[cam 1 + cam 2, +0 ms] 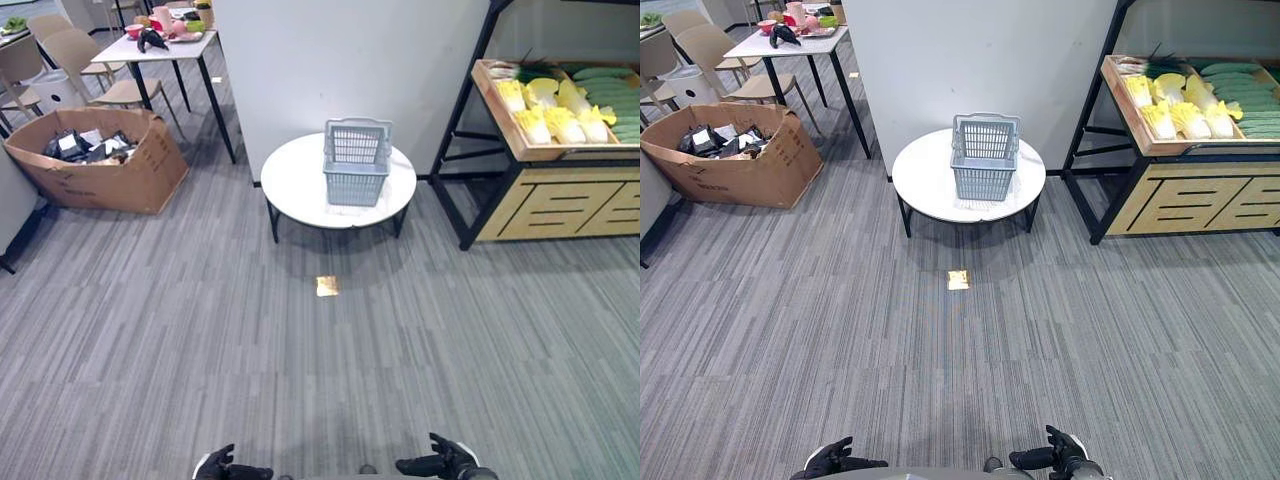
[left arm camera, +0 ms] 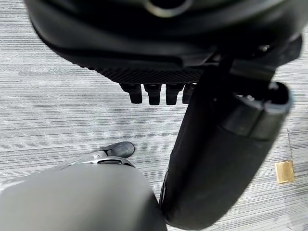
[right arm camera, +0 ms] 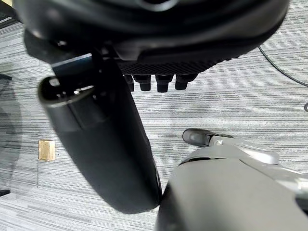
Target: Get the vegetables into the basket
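Standing back from the work, with my left hand (image 1: pixel 228 467) and right hand (image 1: pixel 443 462) both low by my sides, fingers relaxed and holding nothing. The grey basket (image 1: pixel 356 162) sits upright on the round white bench (image 1: pixel 297 178) straight ahead, well apart from both hands. The vegetables lie in the wooden tray (image 1: pixel 497 108) of the shelf to the right of the bench: pale yellow cabbages (image 1: pixel 547 112) toward the bench side, green cucumbers (image 1: pixel 611 98) beyond them. Judgement: the right hand is nearer the vegetables, so the first reach should be its own, after walking forward. Open carpet lies between me and the bench; a cardboard box (image 1: pixel 96 160) stands off to the left, clear of the route. The shelf's black frame post (image 1: pixel 462 98) edges the tray and may crowd the reach.
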{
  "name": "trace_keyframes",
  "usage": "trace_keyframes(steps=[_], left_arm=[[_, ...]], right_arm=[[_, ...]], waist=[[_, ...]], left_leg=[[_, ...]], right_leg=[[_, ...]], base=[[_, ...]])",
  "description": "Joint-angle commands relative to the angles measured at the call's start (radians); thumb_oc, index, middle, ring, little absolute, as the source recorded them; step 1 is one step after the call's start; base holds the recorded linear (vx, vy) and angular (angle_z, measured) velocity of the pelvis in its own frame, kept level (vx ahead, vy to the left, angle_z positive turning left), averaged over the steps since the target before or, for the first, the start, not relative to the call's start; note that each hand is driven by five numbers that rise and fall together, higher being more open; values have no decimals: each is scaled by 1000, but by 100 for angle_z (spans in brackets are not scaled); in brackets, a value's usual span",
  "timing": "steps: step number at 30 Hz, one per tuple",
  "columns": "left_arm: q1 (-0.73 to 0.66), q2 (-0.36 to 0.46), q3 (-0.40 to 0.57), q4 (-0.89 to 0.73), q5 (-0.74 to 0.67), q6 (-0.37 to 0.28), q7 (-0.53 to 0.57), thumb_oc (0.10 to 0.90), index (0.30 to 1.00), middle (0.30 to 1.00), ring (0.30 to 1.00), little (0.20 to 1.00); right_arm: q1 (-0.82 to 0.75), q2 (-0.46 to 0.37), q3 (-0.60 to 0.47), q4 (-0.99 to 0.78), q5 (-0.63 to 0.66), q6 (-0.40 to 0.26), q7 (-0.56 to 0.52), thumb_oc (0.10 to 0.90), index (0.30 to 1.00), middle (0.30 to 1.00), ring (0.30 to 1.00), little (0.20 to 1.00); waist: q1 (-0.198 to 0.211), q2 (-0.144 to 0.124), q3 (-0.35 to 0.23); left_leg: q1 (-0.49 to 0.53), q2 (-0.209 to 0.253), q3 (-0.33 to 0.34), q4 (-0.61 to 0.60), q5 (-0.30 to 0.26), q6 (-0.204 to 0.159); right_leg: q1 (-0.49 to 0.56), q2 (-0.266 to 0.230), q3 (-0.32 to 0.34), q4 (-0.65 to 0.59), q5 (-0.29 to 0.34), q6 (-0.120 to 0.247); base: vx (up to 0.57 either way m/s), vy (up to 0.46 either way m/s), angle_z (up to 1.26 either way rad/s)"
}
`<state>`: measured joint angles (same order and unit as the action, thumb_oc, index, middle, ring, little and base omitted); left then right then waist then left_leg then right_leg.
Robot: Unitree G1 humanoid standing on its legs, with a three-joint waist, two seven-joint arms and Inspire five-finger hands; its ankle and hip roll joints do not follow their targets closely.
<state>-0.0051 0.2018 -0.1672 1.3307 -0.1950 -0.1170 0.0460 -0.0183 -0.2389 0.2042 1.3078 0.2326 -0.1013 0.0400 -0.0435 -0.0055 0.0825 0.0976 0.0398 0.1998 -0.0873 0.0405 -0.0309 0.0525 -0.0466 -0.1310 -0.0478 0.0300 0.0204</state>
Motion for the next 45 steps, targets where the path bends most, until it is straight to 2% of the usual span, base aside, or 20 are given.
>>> trace_keyframes(steps=[1,3,5,7,8,11,12,17,22,25,26,29,30,32,34,35,38,39,41,45], left_arm=[[-59,20,-26,8,19,-17,28,900,1000,1000,1000,1000],[-68,29,-26,4,9,-18,34,900,1000,1000,1000,1000],[-75,37,-20,-4,1,-19,35,900,1000,1000,1000,1000],[-84,41,-28,-19,-3,-20,30,900,1000,1000,1000,1000],[-85,44,-26,-21,-6,-21,29,900,1000,1000,1000,1000],[-83,47,-31,-32,-18,-27,28,900,1000,1000,1000,1000],[-75,52,-27,-46,-32,-33,31,900,1000,1000,1000,1000],[-66,53,-44,-40,-15,-42,37,900,1000,1000,1000,1000],[-44,59,-37,-20,5,-31,23,900,1000,1000,1000,1000],[-51,71,-39,-26,10,-31,25,900,1000,1000,1000,1000],[-60,76,-43,-41,8,-31,21,900,1000,1000,1000,1000],[-62,78,-37,-57,-6,-30,18,900,1000,1000,1000,1000],[-62,78,-37,-57,-6,-30,18,900,1000,1000,1000,1000],[-72,82,-24,-55,-18,-28,22,900,1000,1000,1000,1000],[-75,82,-21,-53,-26,-28,21,900,1000,1000,1000,1000],[-83,82,-17,-55,-33,-31,23,900,1000,1000,1000,1000],[-83,82,-17,-55,-33,-31,23,900,1000,1000,1000,1000],[-89,68,-7,-30,-22,-38,18,900,1000,1000,1000,1000],[-85,64,-5,-26,-21,-37,18,900,1000,1000,1000,1000],[-73,44,-9,-25,-29,-36,15,900,1000,1000,1000,1000]], right_arm=[[-51,-46,20,21,-3,-7,-15,900,1000,1000,1000,1000],[-63,-51,18,5,10,-11,-20,900,1000,1000,1000,1000],[-66,-68,24,-17,16,-18,-22,900,1000,1000,1000,1000],[-53,-93,11,-34,23,-25,-19,900,1000,1000,1000,1000],[-52,-101,10,-32,23,-23,-19,900,1000,1000,1000,1000],[-48,-114,2,-13,28,-19,-19,900,1000,1000,1000,1000],[-45,-124,-5,1,27,-19,-26,900,1000,1000,1000,1000],[-40,-127,-5,13,13,-21,-36,900,1000,1000,1000,1000],[-20,-106,-20,10,10,-19,-19,900,1000,1000,1000,1000],[-33,-86,-14,-4,18,-19,-20,900,1000,1000,1000,1000],[-45,-79,7,-21,8,-18,-17,900,1000,1000,1000,1000],[-55,-72,18,-54,16,-19,-16,900,1000,1000,1000,1000],[-55,-72,18,-54,16,-19,-16,900,1000,1000,1000,1000],[-62,-68,33,-91,13,-24,-11,900,1000,1000,1000,1000],[-66,-67,35,-103,17,-27,-10,900,1000,1000,1000,1000],[-72,-68,31,-120,37,-35,-10,900,1000,1000,1000,1000],[-73,-68,31,-120,37,-35,-10,900,1000,1000,1000,1000],[-77,-70,30,-121,33,-40,-13,900,1000,1000,1000,1000],[-73,-71,28,-115,33,-40,-14,900,1000,1000,1000,1000],[-66,-90,38,-98,25,-36,-6,900,1000,1000,1000,1000]], waist=[[-5,-3,67],[-8,-2,88],[-6,-8,112],[0,-26,151],[4,-28,159],[13,-24,166],[24,-15,159],[50,11,151],[49,-12,121],[44,-32,124],[45,-29,132],[42,-13,155],[42,-14,156],[34,-14,175],[28,-13,180],[14,-21,192],[12,-20,194],[-33,-24,191],[-39,-26,189],[-37,-16,169]], left_leg=[[24,71,-49,3,-9,-45],[-8,77,-59,55,-18,-48],[-92,88,-82,223,0,-77],[-226,87,-130,493,114,-125],[-243,77,-156,525,127,-129],[-309,65,-170,487,126,-121],[-346,84,-148,368,107,-100],[-393,117,-187,136,202,-115],[-372,87,-130,173,155,-75],[-363,56,-83,210,92,-23],[-333,43,-59,208,61,3],[-261,7,-36,208,-5,50],[-260,6,-35,208,-6,50],[-173,-15,-13,184,-50,67],[-152,-19,-15,171,-54,63],[-113,-31,-17,162,-79,50],[-111,-30,-19,162,-79,50],[13,-44,-59,161,-147,6],[23,-48,-73,173,-148,1],[19,-11,-117,274,-124,-41]], right_leg=[[-89,-98,13,174,4,120],[-118,-95,19,217,-21,112],[-110,-85,23,209,-44,81],[-74,-78,12,193,-51,40],[-66,-73,14,194,-57,35],[-49,-70,18,185,-67,38],[-21,-64,23,165,-81,47],[55,-54,75,144,-117,70],[65,-111,132,197,-90,116],[-14,-146,169,319,43,135],[-68,-158,154,424,121,139],[-138,-176,99,596,199,135],[-137,-178,100,598,197,135],[-244,-210,5,612,168,125],[-271,-198,-16,570,148,124],[-308,-195,-59,442,120,132],[-304,-195,-62,441,120,132],[-365,-189,-39,117,204,180],[-360,-183,-23,132,213,181],[-328,-137,-34,193,144,125]], base=[[-20,-43,-2],[22,-156,9],[68,-243,30],[77,-252,35],[84,-178,36],[217,-33,4],[291,85,-11],[364,173,-22],[307,277,-92],[204,274,-49],[207,277,-57],[239,344,-20],[280,328,-15],[305,225,-22],[314,78,-26],[316,16,-10],[328,-61,18],[764,-180,59],[693,-202,31],[375,-213,22]])
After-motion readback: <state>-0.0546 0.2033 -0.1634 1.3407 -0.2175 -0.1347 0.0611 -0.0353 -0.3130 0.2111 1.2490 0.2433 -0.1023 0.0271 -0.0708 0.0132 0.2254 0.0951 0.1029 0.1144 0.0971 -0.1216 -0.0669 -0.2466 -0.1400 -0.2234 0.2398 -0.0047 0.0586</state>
